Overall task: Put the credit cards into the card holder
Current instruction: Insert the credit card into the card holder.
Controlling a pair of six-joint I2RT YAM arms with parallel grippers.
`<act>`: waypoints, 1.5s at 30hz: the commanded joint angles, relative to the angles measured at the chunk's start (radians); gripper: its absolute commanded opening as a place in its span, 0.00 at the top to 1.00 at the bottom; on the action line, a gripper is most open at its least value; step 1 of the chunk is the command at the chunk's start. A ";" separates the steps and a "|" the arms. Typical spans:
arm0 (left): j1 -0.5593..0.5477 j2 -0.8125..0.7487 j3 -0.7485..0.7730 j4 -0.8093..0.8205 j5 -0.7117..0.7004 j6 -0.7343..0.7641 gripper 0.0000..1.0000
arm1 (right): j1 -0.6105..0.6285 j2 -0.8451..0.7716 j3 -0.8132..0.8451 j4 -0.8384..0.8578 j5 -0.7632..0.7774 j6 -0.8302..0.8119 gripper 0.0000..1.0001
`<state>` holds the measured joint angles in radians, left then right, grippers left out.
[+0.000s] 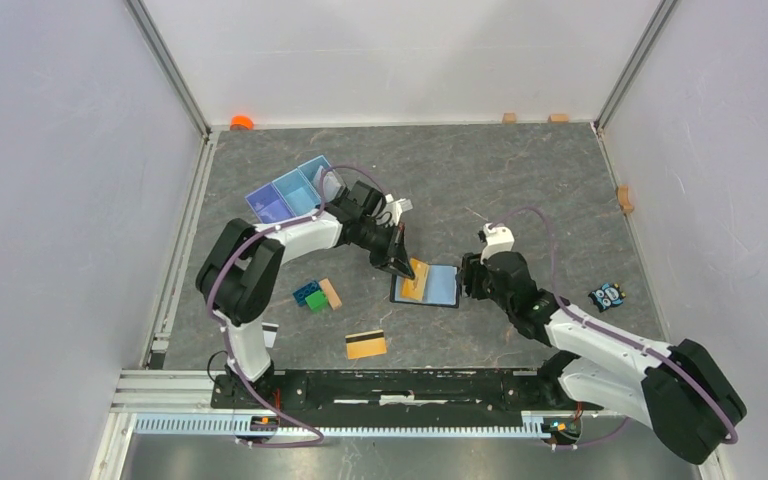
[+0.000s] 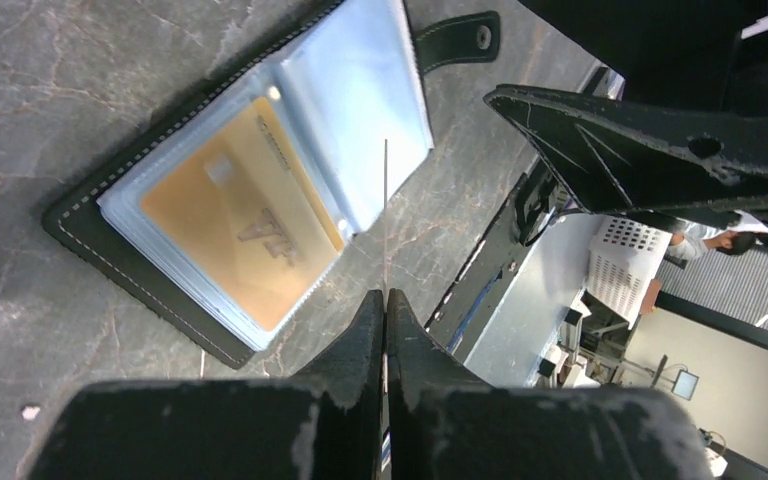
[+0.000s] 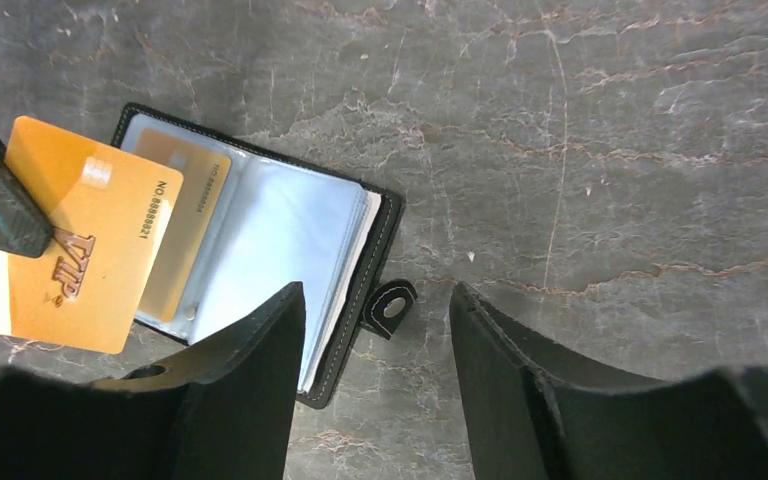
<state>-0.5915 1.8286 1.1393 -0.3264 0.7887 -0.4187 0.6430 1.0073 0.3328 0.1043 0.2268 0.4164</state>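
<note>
One gold card (image 2: pixel 240 230) sits sleeved in the open card holder (image 1: pixel 442 288). The left gripper (image 1: pixel 400 262) pinches a second card (image 3: pixel 70 240) over the holder's left page, not yet in; the right gripper (image 3: pixel 377 292) hangs open by the snap tab (image 3: pixel 392 306). A third card (image 1: pixel 366 344) lies on the table near the arm bases, not yet picked up.

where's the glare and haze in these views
left wrist: clear sleeves of the card holder wash out pale, the sleeved card looks hazy; right wrist: a bright sheen strip on the held gold card; top external: even light, soft shadows
</note>
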 commanded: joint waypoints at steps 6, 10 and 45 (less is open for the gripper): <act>-0.004 0.110 0.073 -0.016 0.064 -0.021 0.98 | -0.002 0.090 -0.009 0.122 0.008 -0.028 0.53; -0.005 0.140 0.076 -0.004 0.081 -0.040 0.98 | -0.002 0.100 -0.017 0.125 0.048 -0.020 0.61; -0.002 0.161 -0.015 0.102 0.069 -0.154 0.98 | -0.002 0.155 -0.013 0.075 0.126 0.027 0.84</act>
<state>-0.5915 2.0010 1.1316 -0.2565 0.8661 -0.5392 0.6430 1.1545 0.3229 0.1707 0.3267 0.4324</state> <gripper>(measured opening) 0.036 0.162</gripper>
